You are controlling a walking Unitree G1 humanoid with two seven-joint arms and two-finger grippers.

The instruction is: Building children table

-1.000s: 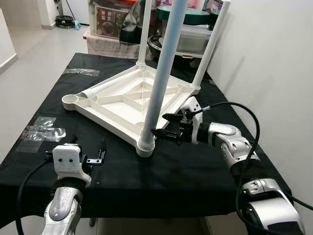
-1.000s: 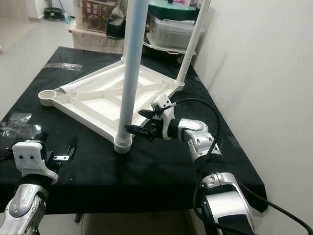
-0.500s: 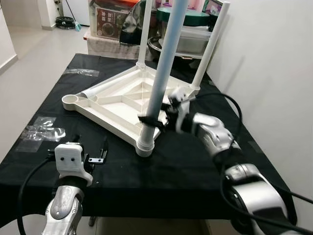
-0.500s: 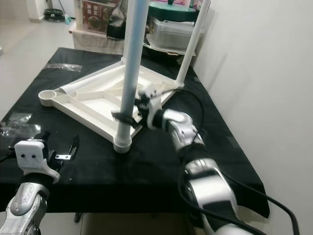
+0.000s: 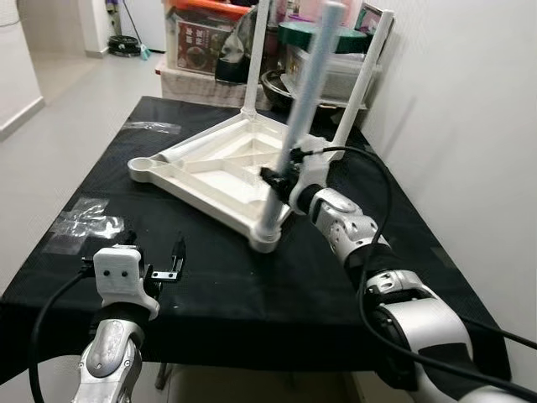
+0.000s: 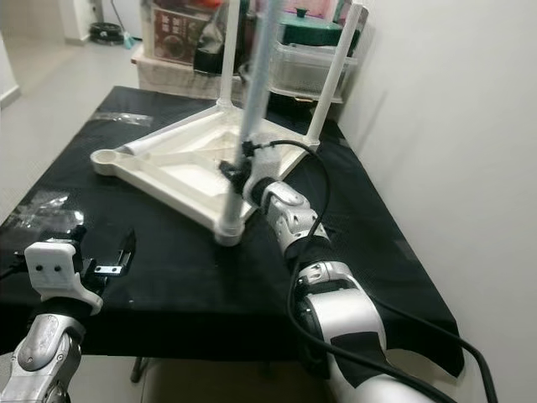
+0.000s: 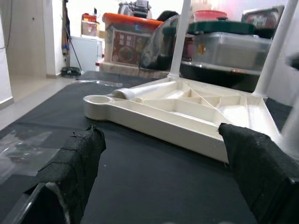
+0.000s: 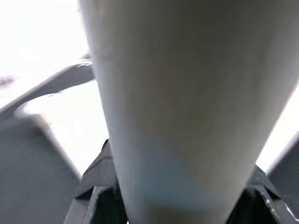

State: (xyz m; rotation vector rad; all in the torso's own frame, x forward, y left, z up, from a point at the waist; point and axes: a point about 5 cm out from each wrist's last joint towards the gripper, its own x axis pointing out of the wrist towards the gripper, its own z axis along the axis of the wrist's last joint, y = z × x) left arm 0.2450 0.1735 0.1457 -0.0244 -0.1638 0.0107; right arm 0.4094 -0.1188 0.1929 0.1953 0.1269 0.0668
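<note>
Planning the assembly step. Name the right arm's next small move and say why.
Probably ease the near leg upright in its corner socket. The right gripper is clamped low on it, yet it leans toward the wall, unlike the two far legs on the upturned tabletop. The left gripper hovers open, away from the work.

Two silver, jointed metal arms fill the lower part of the head camera's frame. The left arm (image 5: 107, 357), lower left, ends in a white boxy wrist housing (image 5: 120, 274) marked by two small dark screw holes, with a black cable (image 5: 44, 323) looping beside it. The right arm (image 5: 394, 294), lower right, shows rounded silver segments with black joints and a long black cable (image 5: 379, 180) arcing above. Seen close, the left gripper's fingers (image 7: 74, 161) are matte black and rough-textured.
</note>
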